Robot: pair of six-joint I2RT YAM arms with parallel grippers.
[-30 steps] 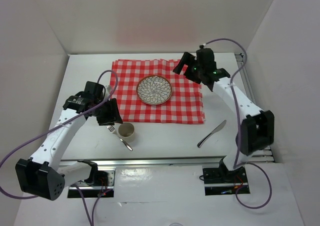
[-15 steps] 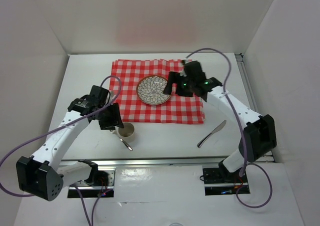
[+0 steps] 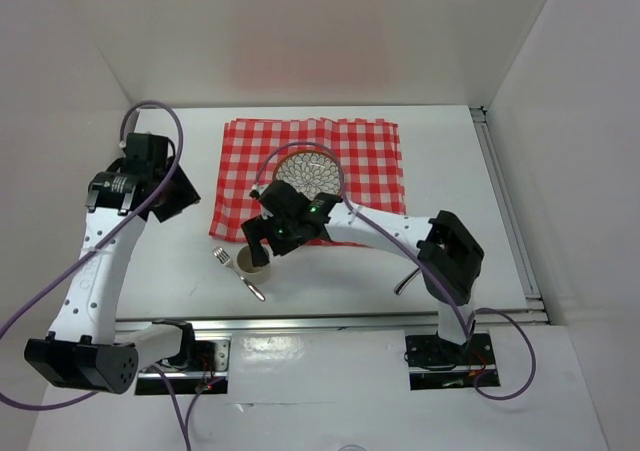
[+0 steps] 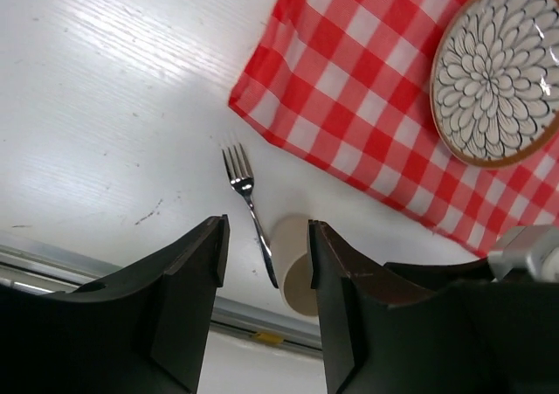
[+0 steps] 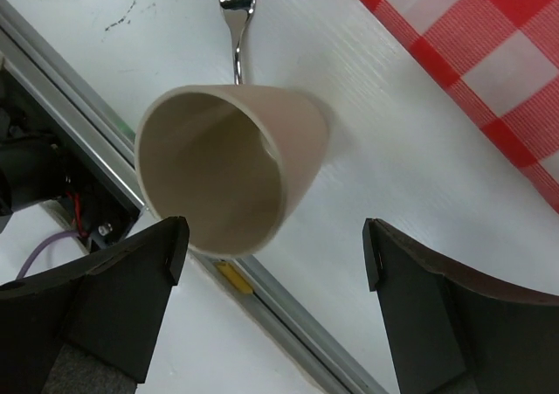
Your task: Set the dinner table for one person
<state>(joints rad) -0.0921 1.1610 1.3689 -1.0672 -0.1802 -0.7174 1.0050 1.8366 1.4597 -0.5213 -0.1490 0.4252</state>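
The left gripper [image 4: 266, 230] is open and empty above the white dinner table [image 4: 105, 106]. The right gripper [image 5: 272, 237] is wide open, with one finger over the mouth and the other outside the rim of the cup [image 5: 223, 180] below it, on the table by a fork [image 5: 236, 10].

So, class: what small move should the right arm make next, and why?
Probably lower the right end effector around the cup's rim. One open finger is over the cup's mouth and the other outside its rim, without touching it, and the cup stands on the bare table beside the fork, off the checked cloth.
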